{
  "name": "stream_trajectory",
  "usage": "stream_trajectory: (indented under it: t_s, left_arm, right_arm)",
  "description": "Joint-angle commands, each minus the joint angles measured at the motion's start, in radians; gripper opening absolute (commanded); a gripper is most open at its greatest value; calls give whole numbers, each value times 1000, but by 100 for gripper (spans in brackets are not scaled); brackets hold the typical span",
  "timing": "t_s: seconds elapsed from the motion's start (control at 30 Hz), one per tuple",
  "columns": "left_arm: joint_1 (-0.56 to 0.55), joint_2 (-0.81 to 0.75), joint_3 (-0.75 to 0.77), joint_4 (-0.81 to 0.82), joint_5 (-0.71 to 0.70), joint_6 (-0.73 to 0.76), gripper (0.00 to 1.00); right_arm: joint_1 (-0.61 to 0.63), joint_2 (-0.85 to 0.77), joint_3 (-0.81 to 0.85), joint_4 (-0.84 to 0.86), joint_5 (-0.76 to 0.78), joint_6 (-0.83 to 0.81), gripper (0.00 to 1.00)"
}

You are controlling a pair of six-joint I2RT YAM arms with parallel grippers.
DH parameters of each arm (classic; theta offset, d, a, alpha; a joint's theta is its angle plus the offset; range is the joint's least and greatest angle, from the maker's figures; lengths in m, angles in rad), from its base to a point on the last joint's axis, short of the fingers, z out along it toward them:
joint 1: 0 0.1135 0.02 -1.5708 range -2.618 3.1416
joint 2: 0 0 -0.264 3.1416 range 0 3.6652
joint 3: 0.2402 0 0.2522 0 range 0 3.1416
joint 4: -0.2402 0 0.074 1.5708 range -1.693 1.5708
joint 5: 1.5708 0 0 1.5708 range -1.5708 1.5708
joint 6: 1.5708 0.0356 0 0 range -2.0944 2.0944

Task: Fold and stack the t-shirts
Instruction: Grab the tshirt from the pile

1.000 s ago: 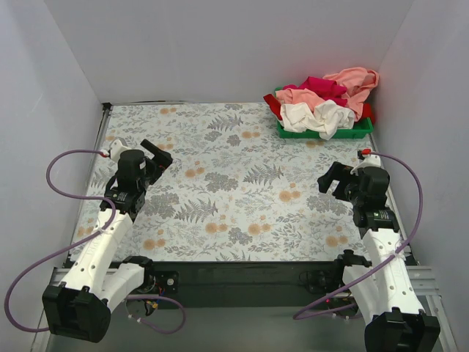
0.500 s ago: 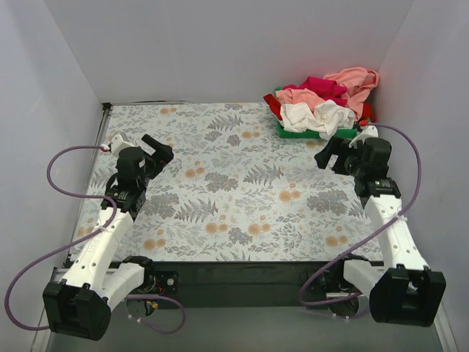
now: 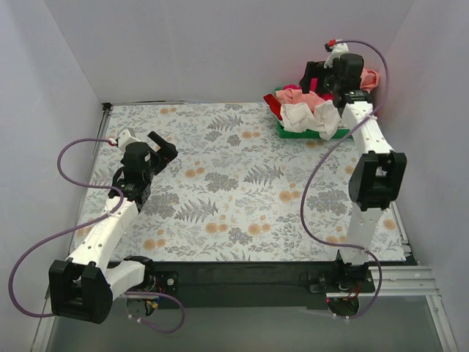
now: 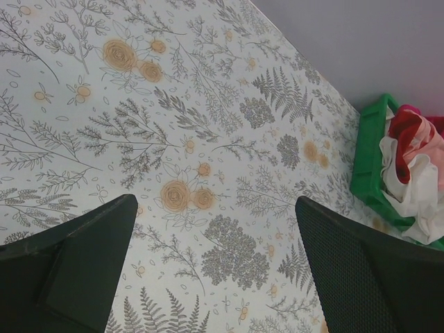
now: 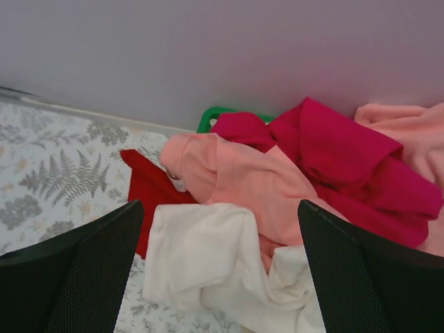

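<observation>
Over the far right corner of the floral-patterned table (image 3: 234, 191), the right gripper (image 3: 314, 75) hovers above the green tray (image 3: 355, 133), which is heaped with crumpled t-shirts (image 3: 315, 114). Its jaws stand wide apart and hold nothing. Below them, in the right wrist view, the salmon-pink t-shirt (image 5: 243, 180) lies across the middle of the heap. The white t-shirt (image 5: 208, 257) is in front of it, the magenta t-shirt (image 5: 347, 152) behind, the red t-shirt (image 5: 149, 191) at the left and the dusty pink t-shirt (image 5: 402, 125) at the right. The left gripper (image 3: 163, 147) hangs over the table's left side, well apart from the tray, its jaws likewise spread wide and empty.
</observation>
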Motion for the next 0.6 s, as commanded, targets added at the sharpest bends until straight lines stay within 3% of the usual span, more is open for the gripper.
stream_trajectory:
  t_s: [0.0,0.13,0.3,0.57]
  left_arm:
    - [2,5,7,35,-5,35,98]
    - [2,15,3,44,-20,41,98]
    - [2,28,0,46,-32,41,98]
    - [2,50,5,46,-32,40,98]
  right_arm:
    - [36,221,302,-63,66,-126,98]
    - [53,399,481,-36,123,-174,98]
    - [53,474,442,76,160,-202,98]
    - [52,547,428,76,197,-252,97]
